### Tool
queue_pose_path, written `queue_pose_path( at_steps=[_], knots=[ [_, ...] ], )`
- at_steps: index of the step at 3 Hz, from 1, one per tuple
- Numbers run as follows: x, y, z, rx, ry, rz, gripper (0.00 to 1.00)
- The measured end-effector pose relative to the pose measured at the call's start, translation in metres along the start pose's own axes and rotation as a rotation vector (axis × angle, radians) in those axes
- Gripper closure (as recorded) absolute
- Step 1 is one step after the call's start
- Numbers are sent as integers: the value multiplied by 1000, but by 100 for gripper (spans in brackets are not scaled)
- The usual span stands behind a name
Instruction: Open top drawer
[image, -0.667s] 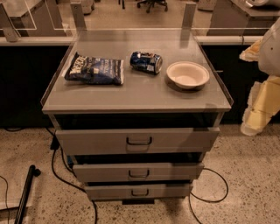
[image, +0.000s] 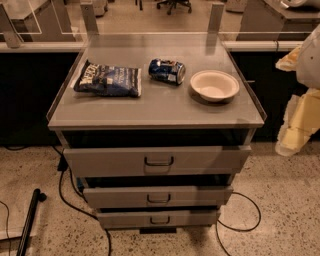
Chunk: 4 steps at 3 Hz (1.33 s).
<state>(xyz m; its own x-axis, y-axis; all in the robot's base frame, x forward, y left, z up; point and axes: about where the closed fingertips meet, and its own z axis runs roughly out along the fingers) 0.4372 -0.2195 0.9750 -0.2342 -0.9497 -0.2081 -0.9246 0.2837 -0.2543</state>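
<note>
The top drawer (image: 157, 160) is the widest of three grey metal drawers under a grey counter. Its small dark bracket handle (image: 159, 161) sits at centre. A dark gap shows above its front, and the front stands a little forward of the cabinet. The tray inside is hidden. My gripper (image: 295, 125), cream-coloured, hangs at the right edge of the view, beside the counter's right end. It is well to the right of the handle, well above it, and apart from the drawer.
The middle drawer (image: 157, 196) and bottom drawer (image: 157, 218) sit below. On the counter (image: 150, 112) lie a blue chip bag (image: 107, 80), a blue can on its side (image: 166, 71) and a white bowl (image: 214, 85). Black cables (image: 67, 192) and a dark pole (image: 29, 222) lie on the floor.
</note>
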Motion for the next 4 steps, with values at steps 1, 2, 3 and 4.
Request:
queue_pose_path(
  at_steps=[1, 2, 3, 4],
  knots=[
    [8, 5, 11, 16, -67, -4, 0],
    [12, 10, 32, 39, -196, -23, 0],
    [14, 18, 58, 82, -363, -29, 0],
    [-7, 33, 78, 100, -461, -88, 0]
  ],
)
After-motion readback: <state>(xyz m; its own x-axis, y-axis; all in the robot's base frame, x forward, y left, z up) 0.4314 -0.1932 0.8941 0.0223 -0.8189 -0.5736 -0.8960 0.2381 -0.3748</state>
